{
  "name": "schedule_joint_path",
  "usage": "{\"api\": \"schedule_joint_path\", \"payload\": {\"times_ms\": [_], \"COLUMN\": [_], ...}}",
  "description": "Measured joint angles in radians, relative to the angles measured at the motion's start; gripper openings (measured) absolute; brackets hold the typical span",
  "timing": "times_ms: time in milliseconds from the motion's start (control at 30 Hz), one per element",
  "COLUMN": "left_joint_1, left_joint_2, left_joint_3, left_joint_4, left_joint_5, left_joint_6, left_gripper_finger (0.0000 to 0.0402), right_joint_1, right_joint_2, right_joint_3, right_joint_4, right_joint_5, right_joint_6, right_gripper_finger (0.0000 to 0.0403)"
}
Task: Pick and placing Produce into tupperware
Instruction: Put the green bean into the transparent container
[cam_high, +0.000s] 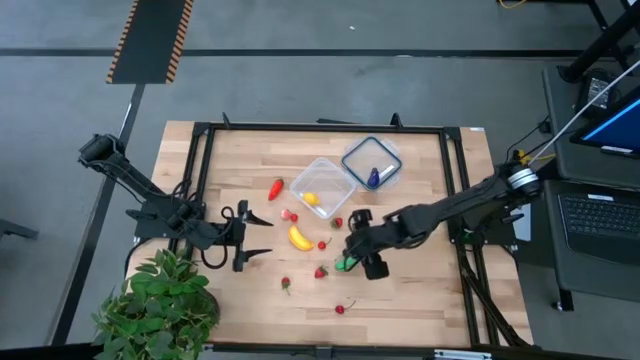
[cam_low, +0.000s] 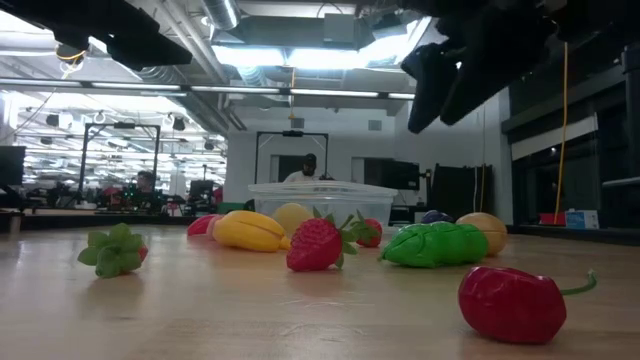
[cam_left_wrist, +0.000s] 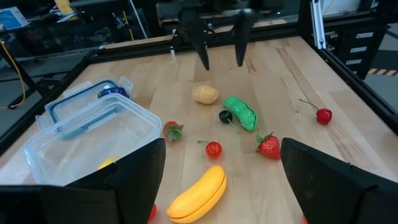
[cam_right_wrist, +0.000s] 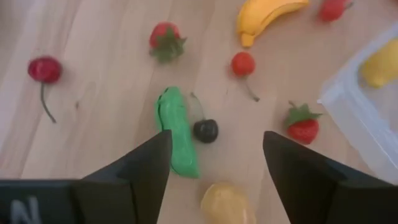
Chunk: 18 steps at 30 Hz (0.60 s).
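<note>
The produce lies scattered on the wooden table: a banana (cam_high: 299, 237), a red pepper (cam_high: 275, 188), strawberries, cherries, a green pod (cam_right_wrist: 177, 130), a dark cherry (cam_right_wrist: 205, 130) and a tan piece (cam_right_wrist: 224, 202). The clear tupperware (cam_high: 322, 187) stands at mid-table with a yellow piece (cam_high: 311, 198) inside. My right gripper (cam_right_wrist: 214, 140) hangs open above the green pod and the dark cherry, tilted down, touching nothing. My left gripper (cam_high: 266, 235) stands open left of the banana, with nothing between its fingers.
The clear lid with a bluish rim (cam_high: 371, 163) lies beyond the tupperware, a blue-purple piece (cam_high: 373, 177) on it. A leafy potted plant (cam_high: 160, 305) stands at the near left corner. A black frame (cam_high: 320, 128) runs around the table's edges.
</note>
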<state>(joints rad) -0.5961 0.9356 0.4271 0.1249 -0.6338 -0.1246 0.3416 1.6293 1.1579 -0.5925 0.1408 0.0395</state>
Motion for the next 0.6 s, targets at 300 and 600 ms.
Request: {"api": "schedule_joint_path", "payload": {"times_ms": [300, 600], "left_joint_1": [0.000, 0.000], "left_joint_2": [0.000, 0.000], "left_joint_3": [0.000, 0.000], "left_joint_4": [0.000, 0.000], "left_joint_5": [0.000, 0.000], "left_joint_6": [0.000, 0.000], "left_gripper_finger": [0.0309, 0.0309], "right_joint_1": [0.052, 0.083], "right_joint_2": [0.165, 0.251], "right_joint_3": [0.161, 0.195], "right_joint_4": [-0.085, -0.103], "right_joint_5": [-0.004, -0.011], "right_joint_6": [-0.022, 0.019], "right_gripper_finger": [0.0244, 0.0243]}}
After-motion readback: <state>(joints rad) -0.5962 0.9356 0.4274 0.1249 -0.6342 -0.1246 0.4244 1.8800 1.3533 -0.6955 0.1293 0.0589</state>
